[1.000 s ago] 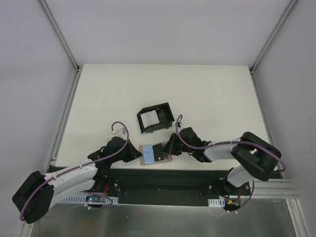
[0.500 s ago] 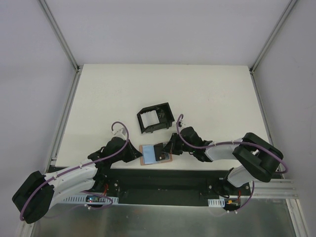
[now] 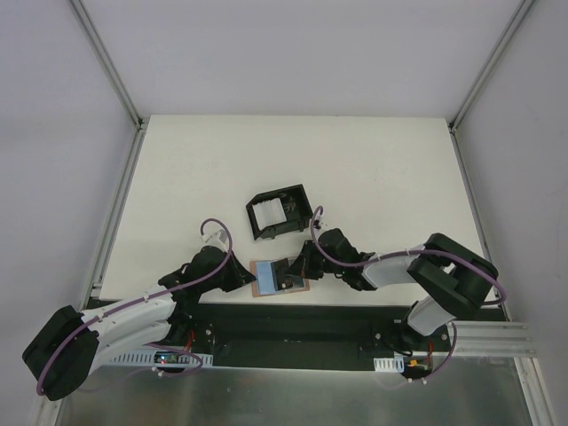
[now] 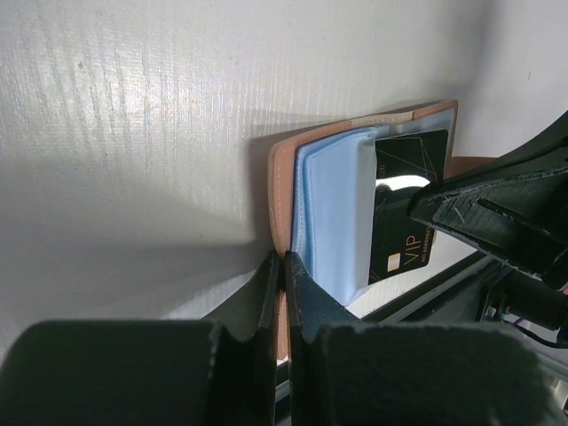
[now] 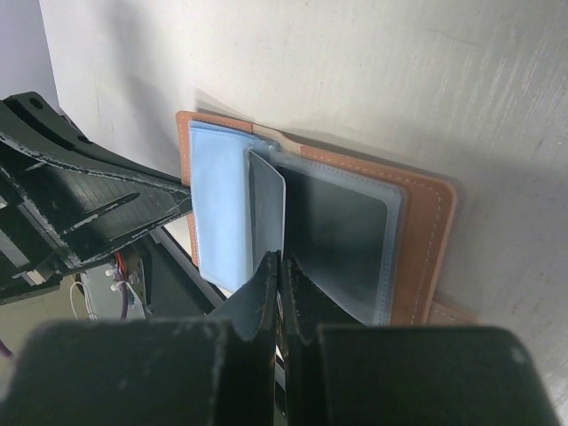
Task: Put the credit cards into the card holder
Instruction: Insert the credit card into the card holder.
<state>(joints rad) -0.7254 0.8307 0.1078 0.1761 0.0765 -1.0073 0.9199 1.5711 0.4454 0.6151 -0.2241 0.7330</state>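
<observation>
The tan card holder (image 3: 263,288) lies open at the table's near edge, clear sleeves showing inside (image 5: 355,226). My left gripper (image 4: 282,266) is shut on the holder's tan left edge (image 4: 280,191). A light blue sleeve covers the holder's left half (image 5: 217,195). My right gripper (image 5: 280,262) is shut on the right edge of a thin grey credit card (image 5: 266,209). That card stands tilted between the blue sleeve and a dark sleeve. Its other face is dark with "VIP" on it (image 4: 404,217). From above, the grippers (image 3: 247,277) (image 3: 297,266) flank the holder.
A black box frame (image 3: 278,211) with white pieces stands just beyond the holder, mid-table. The table's near edge and a dark metal rail (image 3: 293,321) run right under the holder. Grey walls and metal posts enclose the white table (image 3: 373,169).
My right arm has edged slightly left toward the holder with the card. The left arm and the holder have not visibly moved.
</observation>
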